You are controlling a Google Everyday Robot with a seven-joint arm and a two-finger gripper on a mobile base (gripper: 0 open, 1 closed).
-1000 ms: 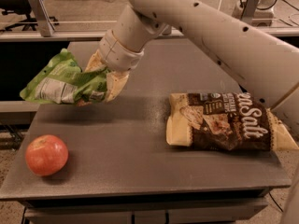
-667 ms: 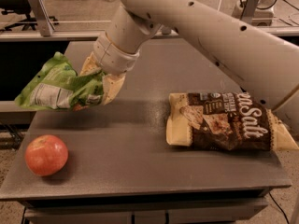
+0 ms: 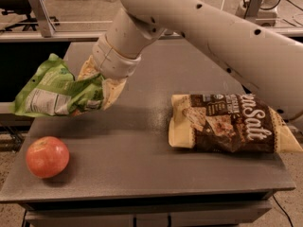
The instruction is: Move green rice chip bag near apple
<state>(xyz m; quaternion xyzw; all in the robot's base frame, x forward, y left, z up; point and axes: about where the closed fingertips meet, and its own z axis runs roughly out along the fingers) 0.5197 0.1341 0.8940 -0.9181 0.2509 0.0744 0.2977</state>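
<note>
The green rice chip bag (image 3: 54, 91) is bright green with a white label patch. It hangs at the table's left edge, held off the surface. My gripper (image 3: 97, 92) is shut on the bag's right end, its cream fingers (image 3: 111, 91) wrapped around the crumpled foil. The red-orange apple (image 3: 47, 156) sits on the grey table (image 3: 142, 160) at the front left, below the bag and a short way in front of it. My white arm reaches in from the upper right.
A larger brown and cream "Sea Salt" chip bag (image 3: 227, 123) lies flat on the right side of the table. A metal rail (image 3: 40, 13) and floor lie behind. The table's left edge is just under the held bag.
My gripper has carried the green bag to the left and slightly down, toward the table's left edge above the apple. The apple and the brown bag have not moved.
</note>
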